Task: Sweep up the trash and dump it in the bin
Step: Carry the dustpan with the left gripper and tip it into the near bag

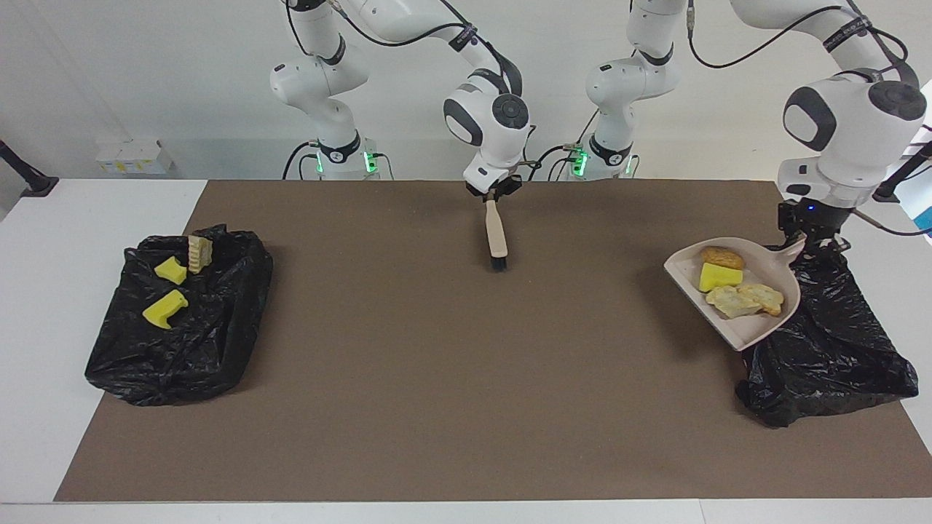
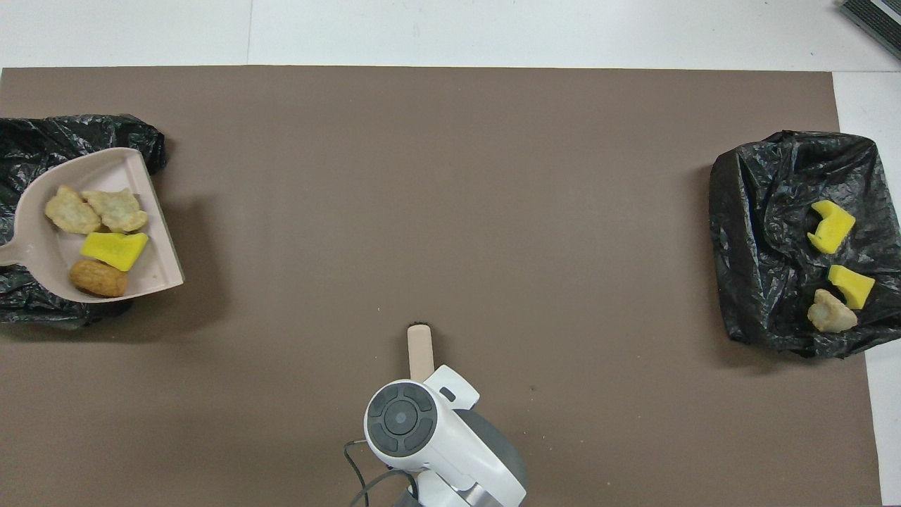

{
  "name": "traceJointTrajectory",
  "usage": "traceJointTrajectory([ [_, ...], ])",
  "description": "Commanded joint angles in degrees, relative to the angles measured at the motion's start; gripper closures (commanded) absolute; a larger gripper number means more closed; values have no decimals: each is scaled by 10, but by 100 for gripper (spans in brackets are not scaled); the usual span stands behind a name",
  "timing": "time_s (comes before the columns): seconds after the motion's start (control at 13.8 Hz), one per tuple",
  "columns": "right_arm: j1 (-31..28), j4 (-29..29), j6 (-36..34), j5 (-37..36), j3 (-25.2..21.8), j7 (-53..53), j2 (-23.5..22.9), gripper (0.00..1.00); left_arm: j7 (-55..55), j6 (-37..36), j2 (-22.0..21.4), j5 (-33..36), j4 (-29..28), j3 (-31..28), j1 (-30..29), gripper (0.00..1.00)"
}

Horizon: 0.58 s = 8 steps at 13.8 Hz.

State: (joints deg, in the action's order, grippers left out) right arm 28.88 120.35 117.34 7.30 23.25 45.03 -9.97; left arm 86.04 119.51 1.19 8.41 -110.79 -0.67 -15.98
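My left gripper point(image 1: 804, 244) is shut on the handle of the beige dustpan point(image 1: 688, 266), holding it up over the edge of the black-bagged bin point(image 1: 837, 349) at the left arm's end. The trash in the pan is a yellow sponge chunk point(image 1: 721, 276), a brown piece point(image 1: 722, 257) and two tan pieces point(image 1: 744, 299). The overhead view shows the dustpan point(image 2: 116, 169) and this bin point(image 2: 42, 141), with the left gripper out of frame. My right gripper point(image 1: 496, 195) grips the end of the brush point(image 1: 497, 236), close to the robots at mid-table. The bristles point down at the mat.
A second black-bagged bin point(image 1: 182, 349) at the right arm's end holds two yellow sponge chunks point(image 1: 165, 308) and a tan piece point(image 1: 199, 252). A brown mat point(image 1: 437, 364) covers the table between the bins.
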Motion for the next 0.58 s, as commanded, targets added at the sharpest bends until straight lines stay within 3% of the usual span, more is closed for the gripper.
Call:
traceJointTrajectory([
  [0.0,-7,-20,-31,-31,1,12,4,0,89,-2,57,-27,94,8,-59,100],
  [0.22,-14,-49,-75,-32,-6,9,13,0,146,-12,114,-6,189,6,-88,100],
  [0.51,-79,-86,-133,-32,-3,-33,52,0,140,-18,139,139,223,6,-53,100],
])
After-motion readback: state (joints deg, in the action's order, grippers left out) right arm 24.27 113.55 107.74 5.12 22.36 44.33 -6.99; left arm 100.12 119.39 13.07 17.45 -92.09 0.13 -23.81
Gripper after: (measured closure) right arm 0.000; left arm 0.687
